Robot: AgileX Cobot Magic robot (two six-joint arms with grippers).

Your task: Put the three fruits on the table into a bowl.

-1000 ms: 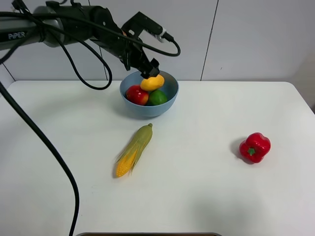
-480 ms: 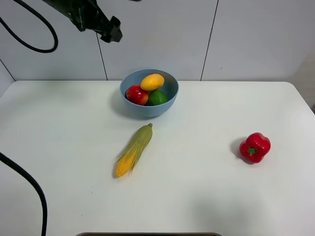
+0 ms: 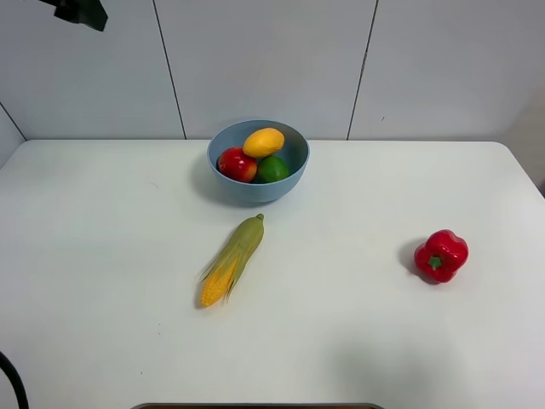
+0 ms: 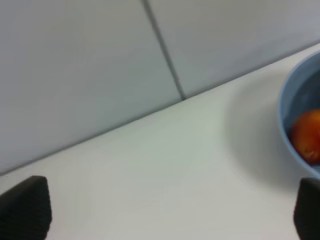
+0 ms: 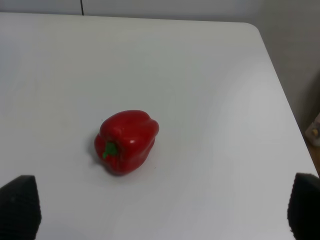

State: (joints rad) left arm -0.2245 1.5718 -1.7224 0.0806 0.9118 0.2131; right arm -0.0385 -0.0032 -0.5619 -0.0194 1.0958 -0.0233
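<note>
The light-blue bowl (image 3: 294,175) stands at the back middle of the white table (image 3: 358,341). In it lie the yellow-orange mango (image 3: 263,142) on top, the red pomegranate (image 3: 238,164) on the left and the green lime (image 3: 273,169) on the right. My left gripper (image 3: 81,12) is high up at the top left corner, far from the bowl. In the left wrist view it (image 4: 165,215) is open and empty, with the bowl's rim (image 4: 286,95) and the pomegranate (image 4: 306,135) at the edge. My right gripper (image 5: 160,212) is open and empty; the exterior view does not show it.
A green-husked corn cob (image 3: 232,259) lies in front of the bowl. A red bell pepper (image 3: 441,255) sits at the right, also below the right wrist camera (image 5: 127,141). The table's right edge (image 5: 280,95) is close to the pepper.
My left gripper let go of the mango over the bowl, then rose and drew back to the upper left. The mango now rests in the bowl on the other fruits.
</note>
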